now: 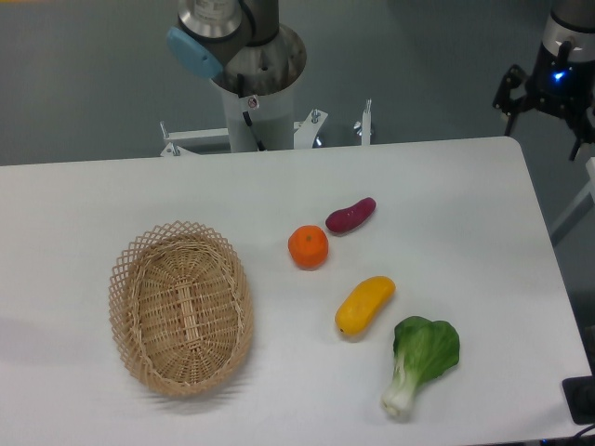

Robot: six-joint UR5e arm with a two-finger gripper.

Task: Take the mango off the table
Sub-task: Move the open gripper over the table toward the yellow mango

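Nearest the camera, a bok choy (421, 360) is lying just beside the mango (364, 305), which is resting diagonally on the table (93, 200), right of centre and untouched. A crowded approach would be a risk: fingers descending wide could be nudging the bok choy, and the glossy, curved skin could be slipping from a shallow pinch. A basket (181, 308) is sitting well apart to the left. Farther back, an orange (308, 246) and sweet potato (350, 215) are lying near each other. The arm base (244, 56) is being shown; the gripper is partly being seen, and it is open.
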